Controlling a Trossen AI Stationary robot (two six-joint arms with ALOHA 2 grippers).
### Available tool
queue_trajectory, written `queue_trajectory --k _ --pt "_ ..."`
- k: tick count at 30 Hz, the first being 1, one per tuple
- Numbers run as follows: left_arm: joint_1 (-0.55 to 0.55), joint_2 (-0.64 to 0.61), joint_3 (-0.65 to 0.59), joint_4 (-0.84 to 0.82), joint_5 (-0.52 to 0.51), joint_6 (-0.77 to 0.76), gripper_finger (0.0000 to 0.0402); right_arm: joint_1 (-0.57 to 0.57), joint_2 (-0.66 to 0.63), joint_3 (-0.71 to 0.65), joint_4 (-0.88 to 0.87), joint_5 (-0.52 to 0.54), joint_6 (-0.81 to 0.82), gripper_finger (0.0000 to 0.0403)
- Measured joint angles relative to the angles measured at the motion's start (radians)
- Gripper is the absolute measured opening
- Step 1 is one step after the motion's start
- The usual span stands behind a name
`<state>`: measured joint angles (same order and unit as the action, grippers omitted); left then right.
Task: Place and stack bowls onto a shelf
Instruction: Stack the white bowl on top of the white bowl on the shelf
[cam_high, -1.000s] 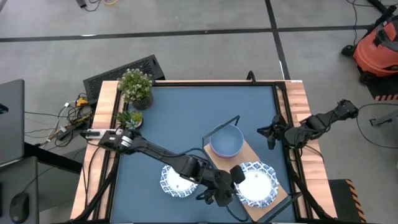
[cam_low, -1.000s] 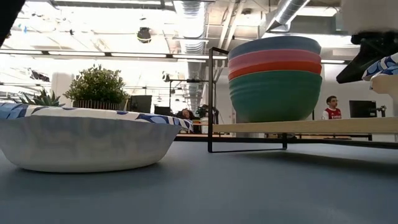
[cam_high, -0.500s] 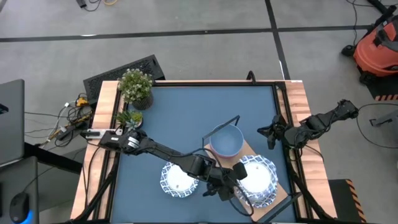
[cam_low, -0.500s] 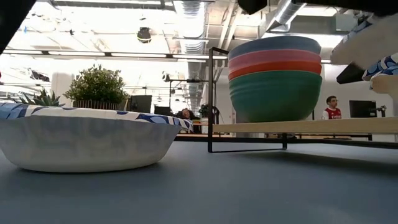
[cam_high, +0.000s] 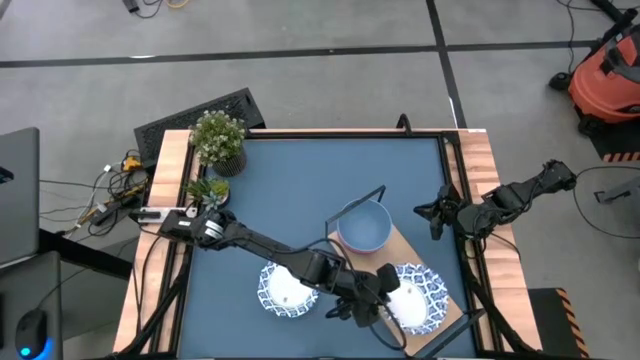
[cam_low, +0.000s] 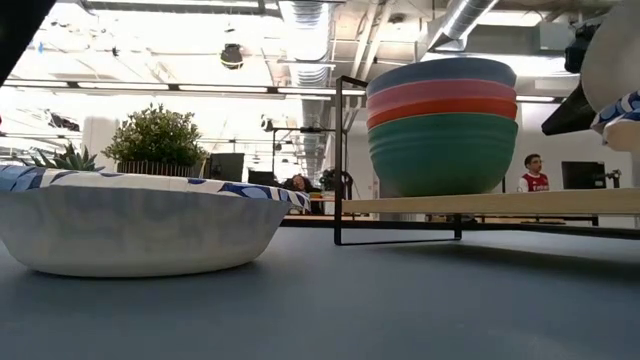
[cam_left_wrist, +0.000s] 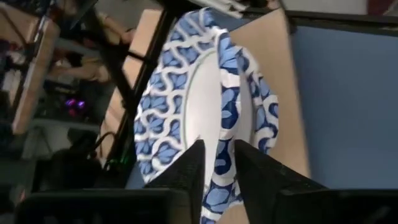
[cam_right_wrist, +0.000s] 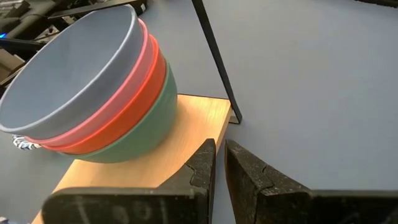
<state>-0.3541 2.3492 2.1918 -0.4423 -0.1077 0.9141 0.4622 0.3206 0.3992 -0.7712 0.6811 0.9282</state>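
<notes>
Patterned bowl over the shelf, its rim between the left gripper's slightly parted jaws.

Open-plan lab/office: exposed ceiling ducts, grey floor with loose cables, red shop vac, person in background.

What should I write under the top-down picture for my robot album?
Left gripper at a patterned bowl on the shelf, beside stacked bowls; right gripper waits.
</notes>
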Motion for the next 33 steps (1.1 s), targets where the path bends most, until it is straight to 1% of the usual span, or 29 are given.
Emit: queue_trajectory --k 4,7,9,13,14,16,17,20,21,23,24,25,27,30,33 --pt "0.003 0.000 0.000 -0.002 -0.011 -0.033 0.0106 0.000 0.000 0.000 0.000 -0.002 0.014 0.0063" --pt "0.000 0.000 0.002 -0.001 -0.025 -0.086 0.0120 0.000 0.000 0.000 0.000 -0.002 0.015 0.0063" --pt "-0.012 0.000 0.023 -0.028 -0.068 -0.120 0.0122 0.000 0.000 0.000 0.000 -0.003 0.015 0.0063" --pt "-0.043 -0.001 0.101 -0.087 -0.218 -0.152 0.0123 0.000 0.000 0.000 0.000 -0.004 0.015 0.0063" --pt "-0.049 -0.001 0.123 -0.102 -0.240 -0.175 0.0123 0.000 0.000 0.000 0.000 -0.004 0.015 0.0063" --pt "-0.058 -0.001 0.165 -0.135 -0.249 -0.251 0.0123 0.000 0.000 0.000 0.000 -0.004 0.015 0.0063" --pt "-0.062 -0.005 0.164 -0.126 -0.254 -0.301 0.0121 0.000 0.000 0.000 0.000 -0.004 0.015 0.0063" --pt "-0.067 -0.022 0.148 -0.056 -0.254 -0.519 0.0097 0.000 0.000 0.000 -0.003 -0.003 0.015 0.0063" --pt "-0.068 -0.022 0.148 -0.028 -0.252 -0.588 0.0082 0.000 0.000 0.000 -0.003 -0.003 0.015 0.0063" --pt "-0.070 -0.006 0.144 0.029 -0.253 -0.663 0.0045 0.000 0.000 0.000 -0.010 -0.003 0.015 0.0063" --pt "-0.072 0.003 0.143 0.056 -0.253 -0.669 0.0025 0.000 0.000 0.000 -0.009 -0.003 0.015 0.0063" --pt "-0.074 0.019 0.142 0.071 -0.249 -0.670 0.0013 0.000 0.000 0.000 -0.009 -0.002 0.015 0.0063" --pt "-0.074 0.056 0.141 0.135 -0.199 -0.669 0.0006 0.000 0.000 0.000 -0.009 -0.002 0.015 0.0063" --pt "-0.071 0.090 0.138 0.171 -0.116 -0.693 0.0001 0.000 0.000 -0.001 -0.011 -0.003 0.015 0.0063" --pt "-0.069 0.111 0.140 0.199 -0.101 -0.729 0.0000 0.000 0.000 -0.001 -0.016 -0.005 0.015 0.0063"
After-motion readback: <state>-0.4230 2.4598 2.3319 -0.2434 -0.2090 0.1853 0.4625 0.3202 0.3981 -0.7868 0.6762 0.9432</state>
